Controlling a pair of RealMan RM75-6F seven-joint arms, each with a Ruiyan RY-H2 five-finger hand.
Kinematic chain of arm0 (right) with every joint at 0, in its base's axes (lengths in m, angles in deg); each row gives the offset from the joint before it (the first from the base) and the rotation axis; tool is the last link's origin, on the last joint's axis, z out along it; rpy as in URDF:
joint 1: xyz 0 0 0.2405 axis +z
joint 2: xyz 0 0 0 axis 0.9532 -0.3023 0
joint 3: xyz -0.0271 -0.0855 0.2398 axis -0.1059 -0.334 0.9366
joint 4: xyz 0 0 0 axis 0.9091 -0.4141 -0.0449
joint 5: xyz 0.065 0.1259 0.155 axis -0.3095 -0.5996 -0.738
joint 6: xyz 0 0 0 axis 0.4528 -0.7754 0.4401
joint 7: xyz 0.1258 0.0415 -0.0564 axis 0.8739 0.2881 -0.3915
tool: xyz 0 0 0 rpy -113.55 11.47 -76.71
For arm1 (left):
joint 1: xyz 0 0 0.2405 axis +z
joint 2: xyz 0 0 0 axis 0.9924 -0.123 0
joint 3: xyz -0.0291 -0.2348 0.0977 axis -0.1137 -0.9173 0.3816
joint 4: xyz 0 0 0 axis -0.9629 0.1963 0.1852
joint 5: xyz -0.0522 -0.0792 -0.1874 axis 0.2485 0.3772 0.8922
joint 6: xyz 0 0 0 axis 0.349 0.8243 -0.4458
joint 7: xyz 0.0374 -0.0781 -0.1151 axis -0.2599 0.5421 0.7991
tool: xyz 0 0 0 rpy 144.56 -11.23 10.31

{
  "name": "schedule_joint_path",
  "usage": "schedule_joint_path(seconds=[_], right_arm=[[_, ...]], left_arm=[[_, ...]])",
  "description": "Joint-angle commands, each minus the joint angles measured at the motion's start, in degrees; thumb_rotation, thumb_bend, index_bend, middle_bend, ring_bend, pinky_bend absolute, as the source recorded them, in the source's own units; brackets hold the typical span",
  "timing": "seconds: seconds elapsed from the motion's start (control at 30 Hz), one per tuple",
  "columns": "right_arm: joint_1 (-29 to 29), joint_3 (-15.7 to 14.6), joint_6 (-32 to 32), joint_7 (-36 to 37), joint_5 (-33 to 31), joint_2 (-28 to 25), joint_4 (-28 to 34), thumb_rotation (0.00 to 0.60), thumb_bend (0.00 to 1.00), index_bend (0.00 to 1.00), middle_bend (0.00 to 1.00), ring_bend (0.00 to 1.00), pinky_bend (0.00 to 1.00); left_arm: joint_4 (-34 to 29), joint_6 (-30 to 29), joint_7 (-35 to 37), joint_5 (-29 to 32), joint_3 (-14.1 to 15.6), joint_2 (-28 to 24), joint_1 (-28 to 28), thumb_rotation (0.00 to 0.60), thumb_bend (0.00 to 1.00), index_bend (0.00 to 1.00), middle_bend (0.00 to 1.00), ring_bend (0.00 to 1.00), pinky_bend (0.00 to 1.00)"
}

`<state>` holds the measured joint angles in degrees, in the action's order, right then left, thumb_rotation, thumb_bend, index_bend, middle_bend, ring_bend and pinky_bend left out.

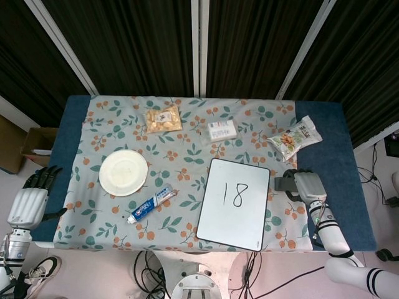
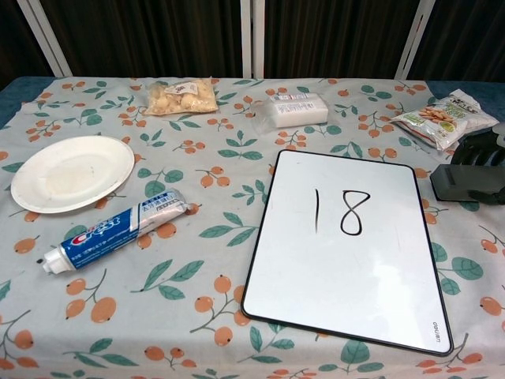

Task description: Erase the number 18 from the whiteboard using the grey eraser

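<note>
While the whiteboard (image 1: 234,204) lies flat on the bench (image 1: 75,124) with the black number 18 (image 2: 342,212) unwiped at its middle, we see the grey eraser (image 2: 465,183) just off the whiteboard's right edge, level with its upper part. Our right hand (image 1: 307,185) sits on that eraser: in the chest view its dark fingers (image 2: 483,148) curl over the eraser's far side, and in the head view the pale back of the hand covers most of it, so we take the hand to be gripping the eraser, which tilts slightly. Well to the left of the whiteboard, at the bench's edge and higher than it, our left hand (image 1: 31,198) hangs with its dark fingers stretched out and apart, holding nothing. Left of the whiteboard lies a blue toothpaste tube (image 2: 118,230), and further left a white paper plate (image 2: 69,172). Beyond the whiteboard's top edge rests a clear white packet (image 2: 292,110), and further back to the left a bag of pale snacks (image 2: 182,96). Up and to the right of the whiteboard, beyond the right hand, lies a green-and-white snack bag (image 2: 442,114).
</note>
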<state>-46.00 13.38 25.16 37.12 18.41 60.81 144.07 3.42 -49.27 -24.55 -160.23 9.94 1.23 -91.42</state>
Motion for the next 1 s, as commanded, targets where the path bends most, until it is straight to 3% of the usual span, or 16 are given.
schedule_joint_path(seconds=[0.03,0.17,0.63,0.83,1.0], right_arm=[[-0.07,0.05,-0.23,-0.01,0.0,0.25,-0.11,0.6,0.27,0.48,0.37,0.29,0.29],[-0.11,0.1,-0.3,0.05,-0.01,0.61,-0.44,0.6,0.29,0.52,0.4,0.32,0.39],[-0.89,1.57,-3.03,3.98,2.59,0.07,-0.59,0.6,0.34,0.65,0.49,0.42,0.52],[-0.29,2.71,-4.13,6.83,6.3,-2.83,3.3,0.6,0.36,0.72,0.54,0.47,0.57],[1.38,3.53,-3.68,6.66,9.4,-6.41,10.9,0.6,0.37,0.75,0.57,0.5,0.61]], left_arm=[[0.05,0.08,0.03,-0.01,0.04,0.0,-0.02,0.596,0.05,0.11,0.09,0.06,0.17],[-0.1,0.4,0.06,0.16,0.08,-0.21,-0.08,0.597,0.05,0.11,0.09,0.06,0.17],[-0.81,0.95,0.07,0.39,0.11,-0.76,-0.27,0.599,0.05,0.11,0.09,0.06,0.17],[-0.92,1.15,0.29,0.43,0.09,-0.8,-0.38,0.6,0.05,0.11,0.09,0.06,0.17],[-0.98,0.92,0.62,0.46,-0.01,-0.95,-0.3,0.6,0.05,0.11,0.09,0.06,0.17]])
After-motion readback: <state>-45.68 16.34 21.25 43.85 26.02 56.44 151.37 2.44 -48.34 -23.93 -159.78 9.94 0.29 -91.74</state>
